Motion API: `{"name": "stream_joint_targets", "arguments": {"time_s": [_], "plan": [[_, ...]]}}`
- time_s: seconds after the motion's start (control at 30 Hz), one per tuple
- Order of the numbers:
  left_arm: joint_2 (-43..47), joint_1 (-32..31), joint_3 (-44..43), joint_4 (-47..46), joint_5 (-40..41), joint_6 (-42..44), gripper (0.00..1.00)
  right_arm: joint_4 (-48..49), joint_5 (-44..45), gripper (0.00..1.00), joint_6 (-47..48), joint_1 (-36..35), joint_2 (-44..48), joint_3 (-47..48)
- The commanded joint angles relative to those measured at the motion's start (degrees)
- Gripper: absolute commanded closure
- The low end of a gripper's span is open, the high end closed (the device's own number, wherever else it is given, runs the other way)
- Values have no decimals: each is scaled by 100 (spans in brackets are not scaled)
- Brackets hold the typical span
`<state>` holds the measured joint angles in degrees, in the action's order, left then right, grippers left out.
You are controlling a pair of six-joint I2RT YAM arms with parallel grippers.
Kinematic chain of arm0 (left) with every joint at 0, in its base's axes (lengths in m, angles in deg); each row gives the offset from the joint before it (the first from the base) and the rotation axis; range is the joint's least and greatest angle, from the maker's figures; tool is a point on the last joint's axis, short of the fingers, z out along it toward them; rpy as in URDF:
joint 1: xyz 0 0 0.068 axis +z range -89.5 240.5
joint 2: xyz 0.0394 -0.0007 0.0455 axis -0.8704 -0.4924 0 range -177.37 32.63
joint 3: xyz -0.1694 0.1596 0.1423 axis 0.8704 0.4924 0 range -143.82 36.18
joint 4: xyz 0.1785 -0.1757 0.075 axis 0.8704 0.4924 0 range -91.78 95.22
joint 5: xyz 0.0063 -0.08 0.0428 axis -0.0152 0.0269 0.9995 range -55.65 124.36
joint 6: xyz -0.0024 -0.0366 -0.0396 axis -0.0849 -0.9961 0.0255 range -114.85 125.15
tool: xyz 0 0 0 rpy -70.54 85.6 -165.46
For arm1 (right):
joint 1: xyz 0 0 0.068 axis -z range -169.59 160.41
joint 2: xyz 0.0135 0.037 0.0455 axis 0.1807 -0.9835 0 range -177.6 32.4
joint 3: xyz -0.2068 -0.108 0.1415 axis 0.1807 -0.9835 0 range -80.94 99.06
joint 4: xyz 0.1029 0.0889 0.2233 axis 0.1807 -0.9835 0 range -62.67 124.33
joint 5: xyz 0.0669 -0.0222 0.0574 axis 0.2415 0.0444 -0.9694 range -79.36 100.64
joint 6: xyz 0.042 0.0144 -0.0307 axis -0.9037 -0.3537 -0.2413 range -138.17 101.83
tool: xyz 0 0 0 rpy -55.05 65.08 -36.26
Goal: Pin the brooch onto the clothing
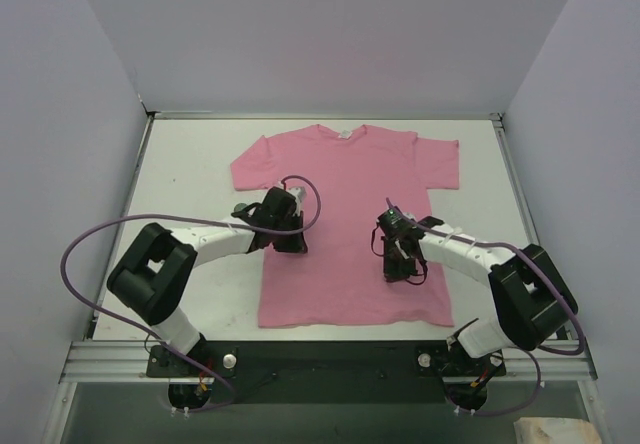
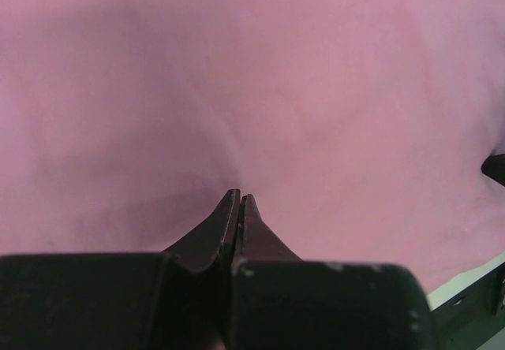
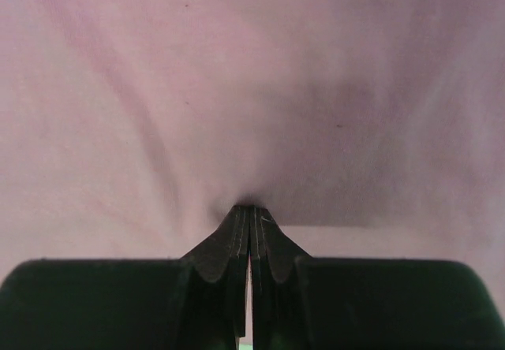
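The clothing (image 1: 345, 179) is a pink T-shirt lying flat on the white table (image 1: 190, 164), with its neck at the far side. My left gripper (image 1: 297, 242) is down on the shirt's left half and shut. In the left wrist view its tips (image 2: 239, 196) meet on the pink fabric (image 2: 316, 90), and a faint crease runs up from them. My right gripper (image 1: 405, 269) is down on the shirt's right half. Its jaws are shut too, with tips (image 3: 251, 206) pressed into the cloth (image 3: 158, 90), and folds converge on them. The brooch is not in view.
Grey walls enclose the table on the left, right and far sides. A purple cable (image 1: 90, 239) loops out from the left arm over the table's left part. A strip of white table (image 2: 465, 287) shows past the shirt's edge in the left wrist view.
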<state>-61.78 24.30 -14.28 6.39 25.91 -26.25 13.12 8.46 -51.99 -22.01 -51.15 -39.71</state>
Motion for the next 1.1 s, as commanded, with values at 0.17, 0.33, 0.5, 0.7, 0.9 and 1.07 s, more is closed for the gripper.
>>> {"name": "stream_joint_targets", "arguments": {"time_s": [0.17, 0.33, 0.5, 0.7, 0.9, 1.07], "plan": [[204, -53, 282, 343, -16, -235, 100, -190, -283, 100, -599, -572, -118, -440], [397, -106, 518, 563, 168, -358, 100, -331, -354, 100, -722, -598, 57, -625], [634, -220, 818, 634, 168, -534, 100, -541, -406, 100, -801, -616, 277, -766], [889, -404, 1064, 748, 273, -701, 100, -691, -459, 100, -933, -633, 436, -889], [1091, -668, 1099, 932, 449, -859, 100, -876, -407, 100, -1065, -642, 462, -968], [1197, -853, 1161, 1134, 686, -956, 100, -1060, -284, 100, -1144, -642, 506, -1003]]}}
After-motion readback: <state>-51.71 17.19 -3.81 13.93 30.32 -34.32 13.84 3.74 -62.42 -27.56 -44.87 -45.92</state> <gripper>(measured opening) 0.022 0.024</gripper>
